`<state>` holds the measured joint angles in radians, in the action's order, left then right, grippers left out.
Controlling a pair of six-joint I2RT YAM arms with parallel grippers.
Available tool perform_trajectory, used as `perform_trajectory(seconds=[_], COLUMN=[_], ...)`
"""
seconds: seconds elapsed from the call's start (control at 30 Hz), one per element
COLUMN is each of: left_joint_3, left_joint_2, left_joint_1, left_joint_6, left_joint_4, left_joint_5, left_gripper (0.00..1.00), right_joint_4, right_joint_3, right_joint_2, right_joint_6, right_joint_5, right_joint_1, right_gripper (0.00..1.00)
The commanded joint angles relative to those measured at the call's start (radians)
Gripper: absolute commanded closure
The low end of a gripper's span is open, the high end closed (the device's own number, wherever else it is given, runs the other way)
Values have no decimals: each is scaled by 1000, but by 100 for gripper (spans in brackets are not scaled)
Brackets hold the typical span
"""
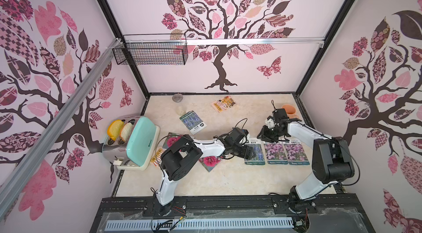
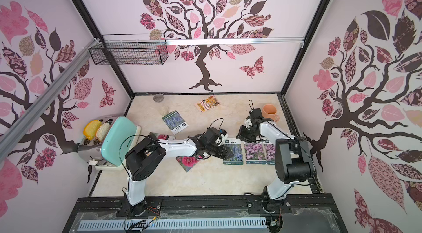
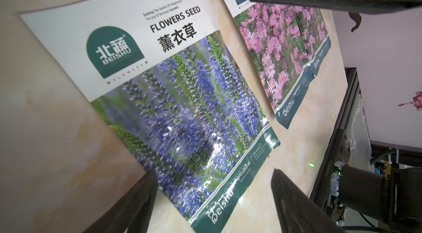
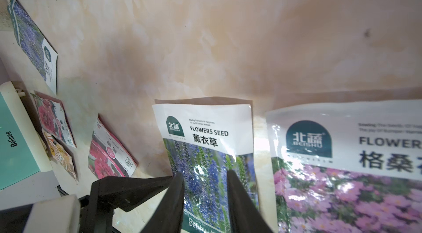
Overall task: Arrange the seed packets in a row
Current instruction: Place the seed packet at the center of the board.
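**Three packets lined up, left gripper over the lavender one**

The left gripper (image 3: 214, 171) hovers over the lavender packet (image 1: 258, 154) with its fingers spread wide and pinching nothing; can't tell if the tips touch it. That packet lies flat at the left end of the row, next to a pink cosmos packet (image 1: 275, 153) and a second pink cosmos packet (image 1: 295, 153), long sides parallel. The right gripper (image 4: 204, 172) sits at the row's far edge, fingers narrowly apart and empty. The closest loose one is the red flower packet (image 1: 210, 161), just left of the left gripper and turned corner-on to the row. My guess is the left arm takes it, with a twist to square it up.
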<state>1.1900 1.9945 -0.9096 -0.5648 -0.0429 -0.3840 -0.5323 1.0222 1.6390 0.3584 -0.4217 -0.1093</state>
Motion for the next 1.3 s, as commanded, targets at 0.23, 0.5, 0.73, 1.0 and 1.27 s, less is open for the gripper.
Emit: perform_trajectory(seconds=[0.23, 0.5, 0.73, 1.0, 1.27], left_joint_3=[-10, 9, 29, 6, -41], left_joint_2=[39, 50, 74, 51, -26], left_joint_1=[-3, -3, -8, -8, 1], left_joint_6=[-5, -3, -3, -2, 22], left_joint_4=[-27, -29, -35, -47, -91], left_joint_5=[23, 21, 8, 42, 121], left_gripper=[19, 19, 19, 19, 14], right_joint_4=[-25, -21, -20, -11, -1], right_joint_3=[15, 18, 18, 18, 44], right_joint_2=[-13, -8, -8, -1, 26], right_joint_6=[-15, -18, -19, -16, -11], right_joint_5=[6, 0, 0, -6, -27], right_joint_1=[-4, -4, -4, -3, -4], right_gripper=[65, 65, 65, 65, 65])
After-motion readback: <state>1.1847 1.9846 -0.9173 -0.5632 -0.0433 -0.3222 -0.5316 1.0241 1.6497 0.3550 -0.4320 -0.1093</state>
